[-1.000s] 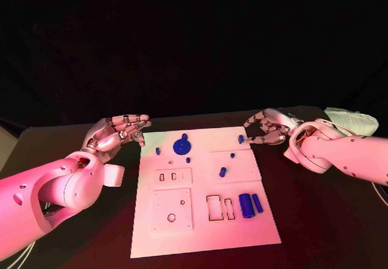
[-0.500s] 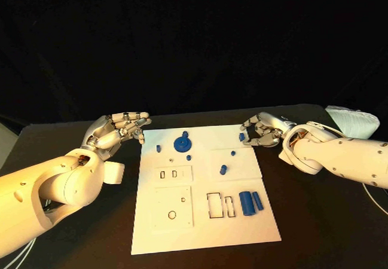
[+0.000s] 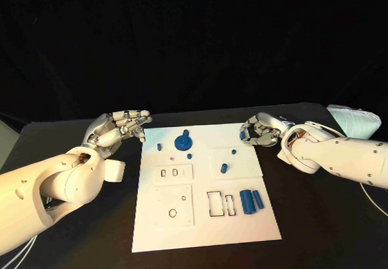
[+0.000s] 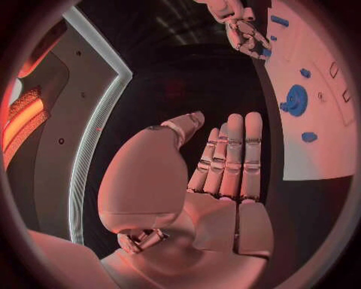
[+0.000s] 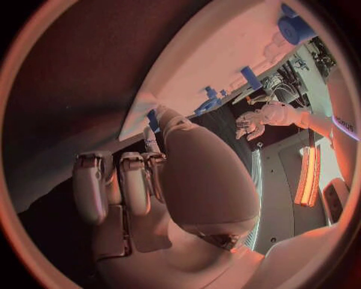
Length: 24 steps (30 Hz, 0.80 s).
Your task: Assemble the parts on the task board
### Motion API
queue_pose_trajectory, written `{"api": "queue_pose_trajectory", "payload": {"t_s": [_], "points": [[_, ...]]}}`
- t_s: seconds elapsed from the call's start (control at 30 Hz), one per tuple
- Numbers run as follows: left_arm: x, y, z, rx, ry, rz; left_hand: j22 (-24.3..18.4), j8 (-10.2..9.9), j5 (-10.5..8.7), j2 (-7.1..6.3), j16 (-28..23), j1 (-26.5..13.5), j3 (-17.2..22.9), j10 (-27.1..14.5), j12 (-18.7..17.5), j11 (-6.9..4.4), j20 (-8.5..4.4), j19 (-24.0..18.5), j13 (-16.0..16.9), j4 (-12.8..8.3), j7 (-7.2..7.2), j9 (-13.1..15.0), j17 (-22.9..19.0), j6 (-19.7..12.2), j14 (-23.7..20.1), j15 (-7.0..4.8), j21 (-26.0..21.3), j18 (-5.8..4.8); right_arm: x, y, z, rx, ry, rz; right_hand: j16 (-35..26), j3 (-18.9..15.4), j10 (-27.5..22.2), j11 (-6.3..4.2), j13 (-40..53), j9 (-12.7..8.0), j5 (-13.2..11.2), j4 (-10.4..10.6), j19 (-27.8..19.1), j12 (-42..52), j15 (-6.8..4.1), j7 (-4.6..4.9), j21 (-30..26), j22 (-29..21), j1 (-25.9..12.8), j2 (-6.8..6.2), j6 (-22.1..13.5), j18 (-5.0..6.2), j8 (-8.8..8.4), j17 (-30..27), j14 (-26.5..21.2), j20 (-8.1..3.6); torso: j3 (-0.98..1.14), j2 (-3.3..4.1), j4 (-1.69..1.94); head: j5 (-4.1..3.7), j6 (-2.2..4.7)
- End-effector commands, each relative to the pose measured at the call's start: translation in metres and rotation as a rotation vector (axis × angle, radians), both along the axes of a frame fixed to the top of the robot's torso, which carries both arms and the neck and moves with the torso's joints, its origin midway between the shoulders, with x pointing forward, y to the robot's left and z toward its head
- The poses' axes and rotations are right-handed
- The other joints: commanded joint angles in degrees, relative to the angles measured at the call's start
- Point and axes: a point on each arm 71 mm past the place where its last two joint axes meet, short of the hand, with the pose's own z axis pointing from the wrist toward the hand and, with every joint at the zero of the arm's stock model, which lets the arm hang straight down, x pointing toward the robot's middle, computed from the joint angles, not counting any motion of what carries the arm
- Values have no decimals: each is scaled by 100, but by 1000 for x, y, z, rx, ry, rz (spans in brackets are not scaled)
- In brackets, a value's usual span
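The white task board point(image 3: 203, 230) lies mid-table and carries several blue parts. They include a round disc point(image 3: 182, 143), small pegs point(image 3: 224, 168) and two cylinders point(image 3: 246, 200) near the right edge. My right hand point(image 3: 261, 131) sits at the board's far right edge. Its thumb and a fingertip pinch a small blue peg point(image 3: 242, 135) that stands there, and the right wrist view shows the peg point(image 5: 153, 121) at the thumb tip. My left hand point(image 3: 121, 129) hovers off the board's far left corner. Its fingers point(image 4: 229, 153) are held straight side by side and hold nothing.
A pale folded cloth point(image 3: 355, 120) lies at the table's far right. Rectangular recesses point(image 3: 215, 205) and a square plate with a hole point(image 3: 172, 214) mark the board's near half. Black tabletop point(image 3: 319, 225) surrounds the board.
My right hand has crept left and its fingers have closed in on the small blue peg at the board's edge. My left hand has barely moved.
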Motion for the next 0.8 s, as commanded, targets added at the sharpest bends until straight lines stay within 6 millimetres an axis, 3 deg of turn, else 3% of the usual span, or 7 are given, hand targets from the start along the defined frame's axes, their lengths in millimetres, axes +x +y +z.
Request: {"api": "queue_pose_trajectory", "payload": {"t_s": [0.03,0.27,0.8], "points": [[-1,-2,1,-7,-7,-19,7,28,-37,10,13,-31,39,-6,-18,4,-13,-43,4,3,8,7,-5,-48,-35,2,18,89,0,2,-1,-11,9,15,33,126,358,-81,1282,11,-77,-3,402,39,-60,-30,36,1203,-10,65,114,-28,56,1197,534,-42,3,-10,-4,4,-11],[-1,-2,1,-7,-7,-18,7,28,-37,10,13,-31,39,-6,-18,4,-13,-43,4,3,8,7,-5,-48,-35,2,18,89,0,4,-1,-8,6,19,37,328,391,-133,1311,31,-123,-13,411,71,-106,-90,48,1217,-41,93,263,-31,150,1214,539,-84,3,-14,-2,5,-6],[-1,-1,1,-5,-4,-17,7,28,-37,10,13,-31,39,-6,-18,4,-13,-43,4,3,8,7,-5,-48,-35,2,18,89,0,4,0,12,-8,-8,41,423,452,-156,1366,35,-147,22,436,133,-131,-115,90,1256,-184,43,302,-44,195,1229,543,-111,4,-8,-2,2,-7]]}}
